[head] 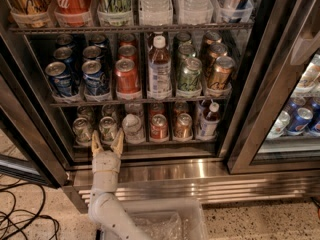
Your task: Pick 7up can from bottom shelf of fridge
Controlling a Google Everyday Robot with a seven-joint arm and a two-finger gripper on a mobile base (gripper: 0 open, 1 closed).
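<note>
One upright 7up can [107,128] behind spread pincer [106,144].

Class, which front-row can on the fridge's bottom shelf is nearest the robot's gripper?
The green silver-topped can, second from left, just beyond the open white gripper; the other cans stand further sideways.
</note>
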